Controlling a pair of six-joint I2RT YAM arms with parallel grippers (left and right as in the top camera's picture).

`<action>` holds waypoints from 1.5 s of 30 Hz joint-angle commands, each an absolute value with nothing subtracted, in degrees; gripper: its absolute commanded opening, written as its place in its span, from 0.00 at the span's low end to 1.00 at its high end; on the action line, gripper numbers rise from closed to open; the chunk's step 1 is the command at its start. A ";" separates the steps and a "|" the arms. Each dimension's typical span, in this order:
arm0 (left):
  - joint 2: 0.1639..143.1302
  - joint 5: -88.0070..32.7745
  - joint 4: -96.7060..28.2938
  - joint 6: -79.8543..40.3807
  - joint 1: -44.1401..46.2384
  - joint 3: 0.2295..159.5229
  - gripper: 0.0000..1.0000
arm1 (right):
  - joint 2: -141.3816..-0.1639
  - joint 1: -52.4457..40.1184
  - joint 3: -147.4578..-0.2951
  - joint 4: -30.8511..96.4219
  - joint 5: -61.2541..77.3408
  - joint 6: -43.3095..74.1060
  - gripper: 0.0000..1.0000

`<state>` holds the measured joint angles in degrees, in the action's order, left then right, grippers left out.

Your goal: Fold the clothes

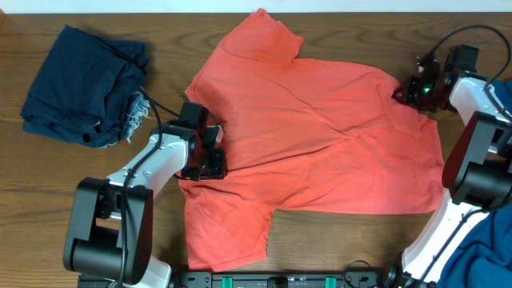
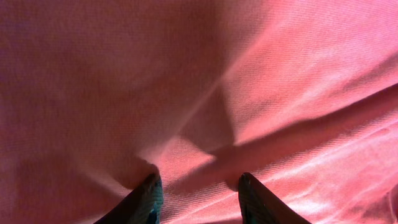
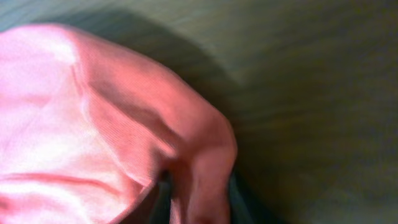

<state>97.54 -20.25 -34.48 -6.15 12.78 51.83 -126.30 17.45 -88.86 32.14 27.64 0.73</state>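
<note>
The clothes here are chiefly a coral-red T-shirt (image 1: 320, 136), spread flat on the wooden table with its neck toward the left. My left gripper (image 1: 210, 160) sits on the shirt's left edge beside the lower sleeve. In the left wrist view this gripper (image 2: 199, 183) is open: its dark fingertips (image 2: 151, 186) stand apart against red cloth that lies across the gap. My right gripper (image 1: 404, 92) is at the shirt's far right corner. The right wrist view shows that gripper (image 3: 196, 199) shut on a bunched fold of the T-shirt (image 3: 124, 124), lifted a little off the table.
A crumpled dark blue garment (image 1: 84, 84) lies at the table's back left. More blue cloth (image 1: 488, 256) shows at the bottom right corner beside the right arm's base. Bare wood (image 1: 360, 248) runs along the back edge.
</note>
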 commanded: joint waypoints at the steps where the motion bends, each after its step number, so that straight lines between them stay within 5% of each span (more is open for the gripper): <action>1: 97.69 -20.49 -34.59 -5.82 12.84 51.22 0.42 | -125.23 17.72 -89.19 29.78 40.95 -0.49 0.04; 13: 97.69 -20.49 -34.59 -5.82 12.84 51.22 0.41 | -119.87 21.30 -89.23 15.07 20.25 8.32 0.05; 14: 97.69 -20.49 -34.59 -5.82 12.84 51.22 0.42 | -119.87 21.82 -89.23 14.17 20.40 8.38 0.09; 18: 97.69 -20.47 -34.59 -5.82 12.84 51.22 0.41 | -119.83 23.79 -89.23 12.32 20.64 11.84 0.64; 20: 97.69 -20.49 -34.59 -5.80 12.84 51.22 0.42 | -119.61 24.82 -89.23 12.91 21.76 12.21 0.72; 32: 96.71 -20.43 -38.85 -5.56 12.82 56.90 0.42 | -112.12 25.85 -89.23 39.55 34.87 5.69 0.44; 37: 96.23 -20.01 -39.48 -5.56 12.82 61.89 0.42 | -108.57 25.76 -89.23 55.70 22.20 10.39 0.21; 45: 96.23 -16.38 -38.37 -5.56 12.82 62.17 0.46 | -109.49 26.37 -80.73 67.55 5.85 17.76 0.07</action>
